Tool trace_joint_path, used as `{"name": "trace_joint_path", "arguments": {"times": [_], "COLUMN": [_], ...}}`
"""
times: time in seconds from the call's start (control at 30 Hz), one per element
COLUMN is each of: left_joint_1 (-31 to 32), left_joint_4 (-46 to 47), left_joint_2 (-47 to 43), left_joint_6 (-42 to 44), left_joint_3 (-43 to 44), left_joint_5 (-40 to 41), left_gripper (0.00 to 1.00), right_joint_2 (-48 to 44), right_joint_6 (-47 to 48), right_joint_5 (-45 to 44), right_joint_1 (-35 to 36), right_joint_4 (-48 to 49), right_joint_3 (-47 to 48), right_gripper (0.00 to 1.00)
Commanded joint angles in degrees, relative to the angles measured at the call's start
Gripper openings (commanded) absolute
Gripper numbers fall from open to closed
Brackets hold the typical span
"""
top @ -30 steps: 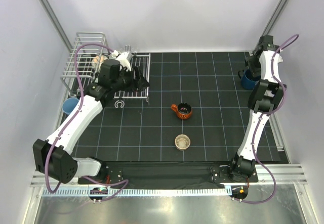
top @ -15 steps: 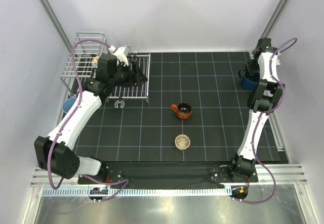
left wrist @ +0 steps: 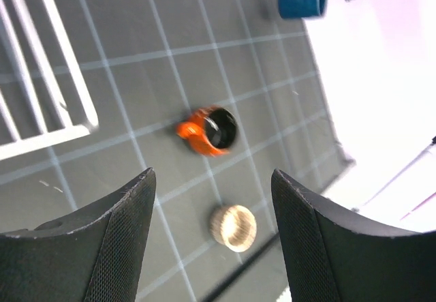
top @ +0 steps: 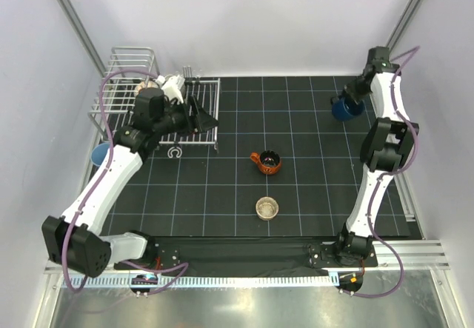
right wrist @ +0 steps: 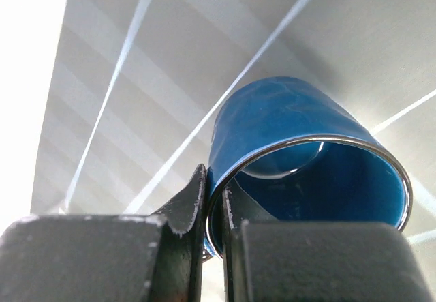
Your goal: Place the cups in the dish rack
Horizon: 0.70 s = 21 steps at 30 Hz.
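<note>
My right gripper [top: 352, 95] is shut on the rim of the dark blue cup [top: 343, 109], one finger inside and one outside, holding it above the mat's far right. In the right wrist view the gripper [right wrist: 214, 200] pinches that cup's [right wrist: 286, 118] wall. My left gripper [top: 207, 118] stands open and empty beside the dish rack [top: 122, 67] at the far left. The left wrist view shows the open gripper [left wrist: 211, 174], an orange-brown cup [left wrist: 211, 130] and a small tan cup [left wrist: 234, 228] below it. These two cups [top: 265, 162] [top: 266, 208] sit mid-mat. A light blue tumbler [top: 102, 152] stands left of the rack.
A black gridded mat [top: 311, 195] covers the table. Pale walls close in on both sides and behind, with slanted metal posts [top: 74, 24] at the back corners. A small white C-shaped mark [top: 174, 152] lies in front of the rack. Some items sit in the rack [top: 152, 87].
The right gripper has shut on the dark blue cup and carried it up and to the left from the far right corner. The left arm has barely moved.
</note>
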State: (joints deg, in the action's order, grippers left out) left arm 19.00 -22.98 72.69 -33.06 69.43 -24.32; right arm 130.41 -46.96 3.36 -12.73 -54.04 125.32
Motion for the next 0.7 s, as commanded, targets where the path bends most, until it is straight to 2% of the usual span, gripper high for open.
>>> {"name": "trace_joint_path", "arguments": {"times": [0.0, 0.07, 0.2, 0.43, 0.53, 0.57, 0.6, 0.67], "left_joint_1": [-0.3, -0.3, -0.2, 0.9, 7.7, 10.3, 15.6, 19.5], "left_joint_4": [6.2, 7.2, 10.5, 15.4, 16.5, 19.9, 21.6, 24.3], "left_joint_2": [-6.0, -7.9, -13.3, -16.3, -15.9, -15.5, -15.3, -15.1], "left_joint_6": [-5.8, -8.6, -14.7, -29.8, -39.0, -40.7, -43.2, -46.1], "left_joint_3": [-3.9, -6.1, -8.9, -7.1, -4.2, -3.9, -3.8, -4.5], "left_joint_5": [-6.5, -7.1, -7.7, -7.7, -4.3, -2.2, -1.0, 1.3], "left_gripper": [0.67, 0.67, 0.67, 0.68, 0.69, 0.69, 0.69, 0.69], "right_joint_2": [-16.8, -24.4, -37.5, -57.3, -62.9, -64.8, -69.2, -72.8], "right_joint_6": [9.1, 12.2, 13.3, 11.7, 9.3, 8.3, 7.4, 5.7], "right_joint_5": [9.2, 11.8, 16.7, 30.1, 35.4, 37.2, 37.8, 38.3], "right_joint_1": [4.8, 8.0, 12.2, 19.1, 20.9, 21.5, 22.6, 23.4], "right_joint_4": [6.4, 8.4, 12.8, 24.4, 26.8, 28.8, 31.0, 35.5], "right_joint_3": [-3.1, -6.6, -19.8, -34.2, -35.8, -38.7, -40.3, -43.0], "right_gripper": [0.04, 0.04, 0.04, 0.04, 0.04, 0.04, 0.04, 0.04]}}
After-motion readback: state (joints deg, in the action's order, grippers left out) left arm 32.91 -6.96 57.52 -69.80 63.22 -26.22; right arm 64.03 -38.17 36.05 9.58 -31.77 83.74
